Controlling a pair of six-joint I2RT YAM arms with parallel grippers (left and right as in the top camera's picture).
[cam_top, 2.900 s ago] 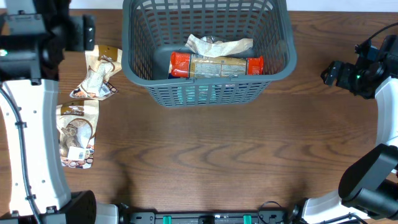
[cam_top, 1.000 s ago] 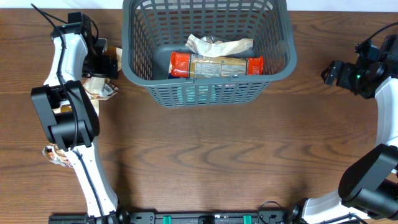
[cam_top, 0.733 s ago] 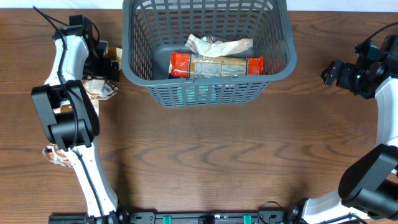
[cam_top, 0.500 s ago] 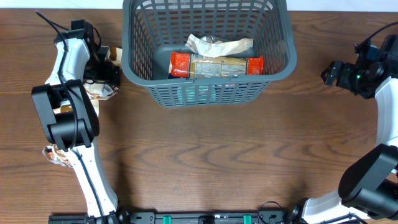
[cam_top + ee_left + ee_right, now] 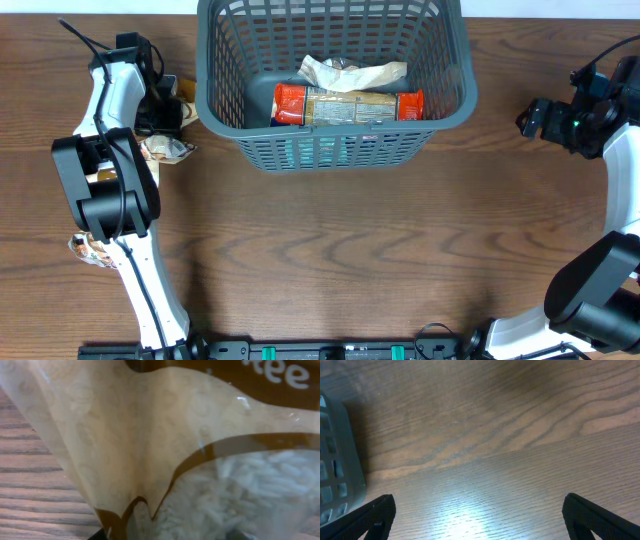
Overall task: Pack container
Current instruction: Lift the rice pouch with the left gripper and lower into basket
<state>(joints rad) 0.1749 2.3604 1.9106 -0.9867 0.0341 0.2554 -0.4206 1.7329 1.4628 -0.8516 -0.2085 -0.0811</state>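
The container [image 5: 335,150] stands upright at the far middle of my desk [image 5: 330,250]. It is dark grey, lattice-sided and open-topped, and holds a red-ended packet [image 5: 348,104] crosswise with a crumpled pale bag [image 5: 352,73] behind.

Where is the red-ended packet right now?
Overhead view: the red-ended packet lies crosswise on the floor of the basket at the table's far centre, on the robot's side of the crumpled beige bag.

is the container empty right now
No, the container holds a red-ended packet and a crumpled beige bag lying on its floor in the overhead view.
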